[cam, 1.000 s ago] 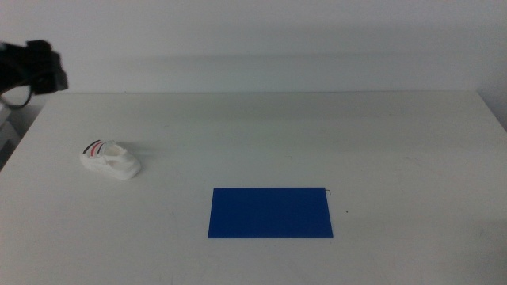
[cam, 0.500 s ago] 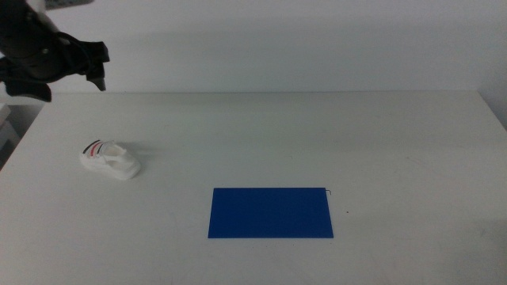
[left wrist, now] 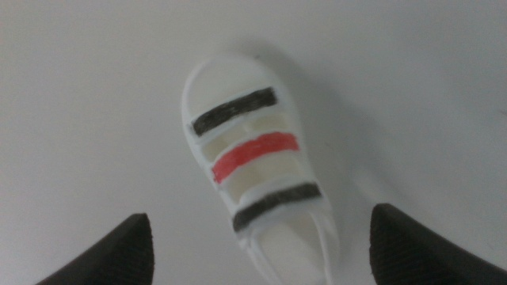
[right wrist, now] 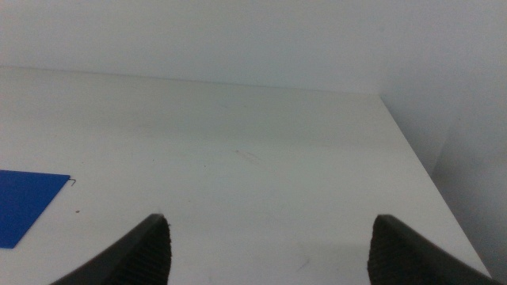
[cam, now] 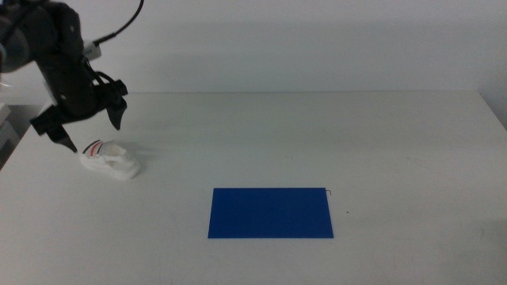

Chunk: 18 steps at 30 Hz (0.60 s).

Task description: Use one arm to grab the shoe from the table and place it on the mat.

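One shoe, one mat, one arm.

Left arm cut off at middle view's left and top edges; base out of frame. Shoe heel end cut by left wrist picture's bottom edge; shoe slightly blurred there. Left gripper shows only two jaw tips, rest below frame. Mat in right wrist view only one end with two corners, remainder past edge. Right gripper likewise just jaw tips. Small dark speck near mat corner too small to identify.
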Each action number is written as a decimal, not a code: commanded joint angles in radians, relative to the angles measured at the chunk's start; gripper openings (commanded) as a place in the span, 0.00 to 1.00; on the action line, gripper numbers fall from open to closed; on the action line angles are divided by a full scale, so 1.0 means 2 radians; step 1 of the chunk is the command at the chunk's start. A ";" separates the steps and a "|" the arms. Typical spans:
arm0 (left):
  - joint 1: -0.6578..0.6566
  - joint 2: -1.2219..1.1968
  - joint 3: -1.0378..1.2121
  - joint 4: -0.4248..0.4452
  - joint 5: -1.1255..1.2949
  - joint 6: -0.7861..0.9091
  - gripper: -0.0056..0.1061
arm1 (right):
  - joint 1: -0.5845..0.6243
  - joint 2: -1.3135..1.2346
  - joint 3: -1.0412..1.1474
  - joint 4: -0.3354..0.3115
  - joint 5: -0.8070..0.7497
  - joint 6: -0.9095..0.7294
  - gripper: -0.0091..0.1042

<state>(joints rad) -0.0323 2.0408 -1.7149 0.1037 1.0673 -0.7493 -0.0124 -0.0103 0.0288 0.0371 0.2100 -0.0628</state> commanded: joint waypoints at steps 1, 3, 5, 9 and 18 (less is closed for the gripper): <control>-0.002 -0.013 -0.016 0.002 -0.011 -0.036 0.89 | 0.000 -0.013 0.002 -0.005 -0.038 -0.004 0.65; -0.002 -0.003 -0.016 0.001 -0.014 -0.048 0.89 | 0.000 -0.013 0.002 -0.005 -0.038 -0.004 0.65; -0.002 0.008 -0.016 -0.002 -0.014 -0.061 0.89 | 0.000 -0.013 0.002 -0.005 -0.038 -0.004 0.65; -0.002 0.022 -0.016 -0.011 -0.021 -0.079 0.89 | 0.000 -0.013 0.002 -0.005 -0.038 -0.004 0.65; -0.002 0.034 -0.015 -0.012 -0.038 -0.099 0.81 | 0.000 -0.013 0.002 -0.005 -0.038 -0.004 0.65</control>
<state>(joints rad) -0.0323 2.1577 -1.7162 0.0835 1.0086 -0.9227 -0.0124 -0.0103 0.0288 0.0371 0.2100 -0.0628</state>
